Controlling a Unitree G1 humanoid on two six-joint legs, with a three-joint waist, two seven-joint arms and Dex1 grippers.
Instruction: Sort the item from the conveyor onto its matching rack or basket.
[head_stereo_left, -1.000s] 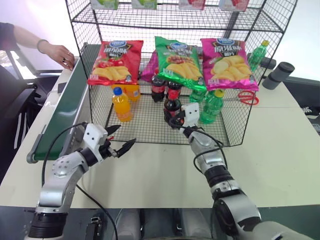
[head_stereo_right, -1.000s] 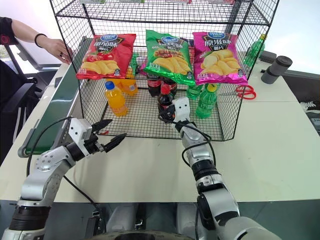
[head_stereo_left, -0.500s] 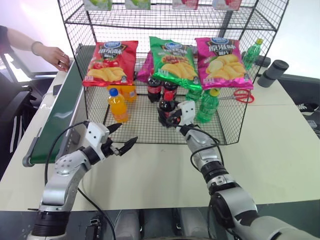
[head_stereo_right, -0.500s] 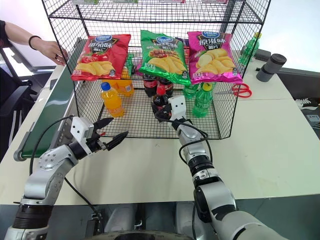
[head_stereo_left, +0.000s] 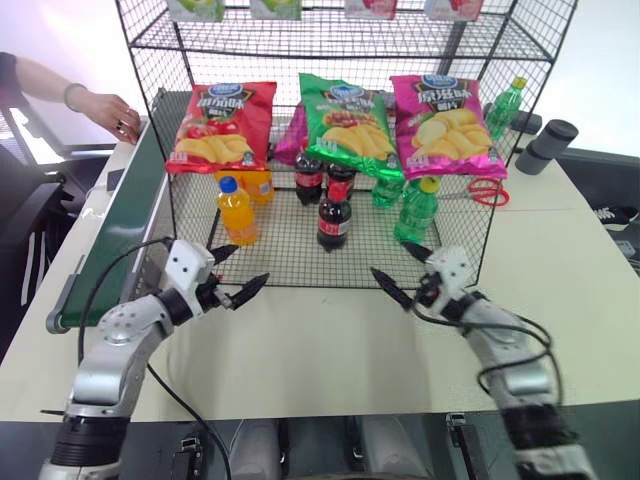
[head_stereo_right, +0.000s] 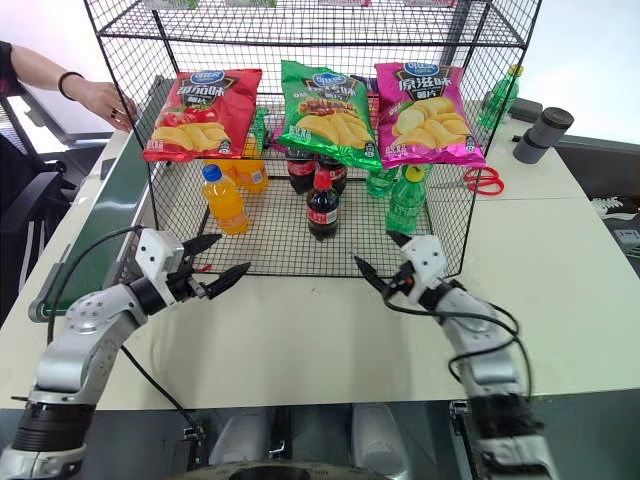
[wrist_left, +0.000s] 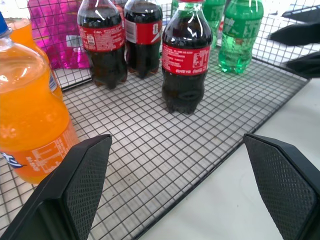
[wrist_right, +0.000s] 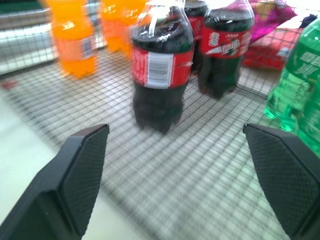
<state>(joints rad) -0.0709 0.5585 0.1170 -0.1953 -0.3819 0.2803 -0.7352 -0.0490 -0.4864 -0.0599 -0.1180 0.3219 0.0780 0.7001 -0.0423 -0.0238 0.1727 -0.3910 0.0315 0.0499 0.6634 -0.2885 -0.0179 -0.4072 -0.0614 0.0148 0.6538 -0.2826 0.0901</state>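
A pale counter carries the black wire rack and, at left, the green conveyor. Left pincer and right pincer both gape, released.

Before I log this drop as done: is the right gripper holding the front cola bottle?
No. The right gripper is open over the table, apart from the front cola bottle, which stands alone on the rack.

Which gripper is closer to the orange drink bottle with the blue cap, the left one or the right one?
Left. The left gripper is just in front of the orange drink bottle, outside the rack. The right gripper is farther, past the front cola bottle.
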